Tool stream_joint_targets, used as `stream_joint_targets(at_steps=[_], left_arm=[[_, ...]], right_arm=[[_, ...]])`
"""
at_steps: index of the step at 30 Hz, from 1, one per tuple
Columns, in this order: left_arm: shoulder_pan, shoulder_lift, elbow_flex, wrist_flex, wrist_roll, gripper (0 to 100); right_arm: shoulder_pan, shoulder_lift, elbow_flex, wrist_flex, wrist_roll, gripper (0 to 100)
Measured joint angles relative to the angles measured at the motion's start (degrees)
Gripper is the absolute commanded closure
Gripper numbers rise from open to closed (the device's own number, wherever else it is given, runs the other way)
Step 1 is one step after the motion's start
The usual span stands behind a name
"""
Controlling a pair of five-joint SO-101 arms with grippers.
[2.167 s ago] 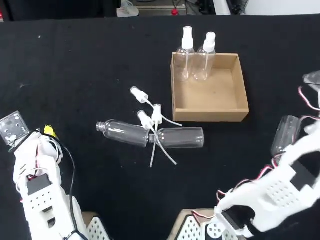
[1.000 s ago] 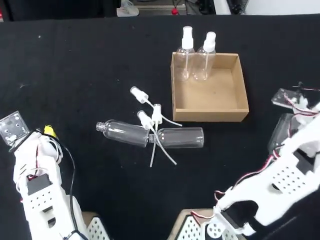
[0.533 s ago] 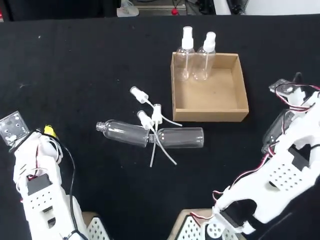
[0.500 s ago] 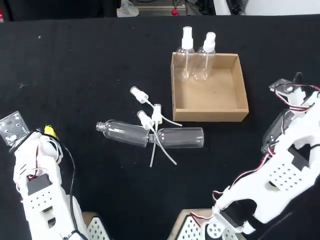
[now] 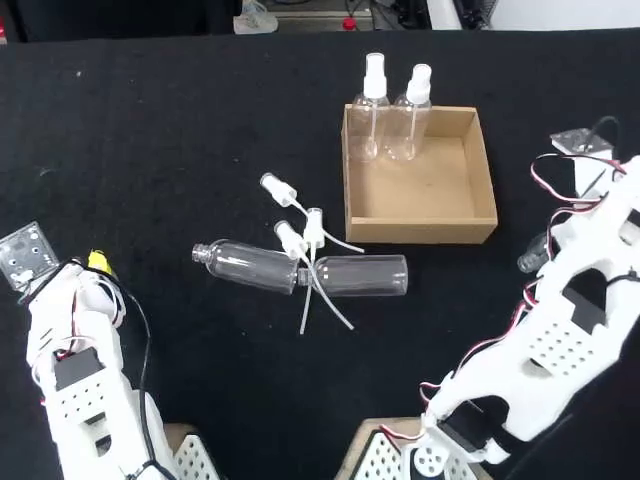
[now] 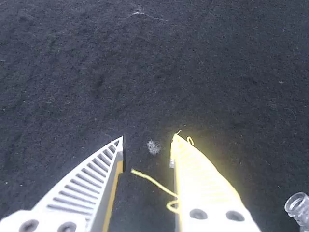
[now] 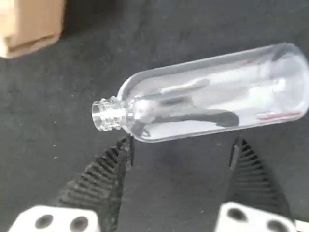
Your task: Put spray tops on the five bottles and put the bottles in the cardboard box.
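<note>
The cardboard box (image 5: 420, 232) sits right of centre, with two capped bottles (image 5: 372, 110) (image 5: 410, 115) upright at its back wall. Two uncapped bottles (image 5: 245, 265) (image 5: 365, 275) lie end to end in the middle, among three loose spray tops (image 5: 278, 190) (image 5: 313, 228) (image 5: 290, 240). Another uncapped bottle (image 7: 207, 99) lies right of the box, its neck (image 5: 532, 258) showing beside the right arm (image 5: 570, 300). My right gripper (image 7: 181, 145) hangs open just short of it, one finger toward each end. My left gripper (image 6: 147, 142) is open over bare cloth at the near left.
Black cloth covers the whole table. The left arm (image 5: 75, 340) stands at the near left corner. A bottle neck (image 6: 297, 205) shows at the edge of the left wrist view. Wide free cloth lies left of the bottles and behind them.
The right arm has swung in over the bottle beside the box, which it now mostly covers in the high view. The left arm has not moved.
</note>
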Motion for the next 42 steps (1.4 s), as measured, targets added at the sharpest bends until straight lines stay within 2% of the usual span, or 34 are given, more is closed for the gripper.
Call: stream_joint_targets(at_steps=[9,18,20,24,42], left_arm=[[0.0,0.0,0.0,0.0,0.0,84],[0.0,0.0,0.0,0.0,0.0,84],[0.0,0.0,0.0,0.0,0.0,84],[0.0,0.0,0.0,0.0,0.0,84],[0.0,0.0,0.0,0.0,0.0,84]], right_arm=[[-1.76,-5.54,0.0,-0.53,15.3,71.0],[-1.76,-6.15,0.0,4.13,52.22,71.0],[-1.05,-6.15,0.0,4.84,57.85,71.0],[-0.62,-6.07,1.05,4.4,61.01,71.0],[0.62,3.08,1.05,-0.88,64.26,71.2]])
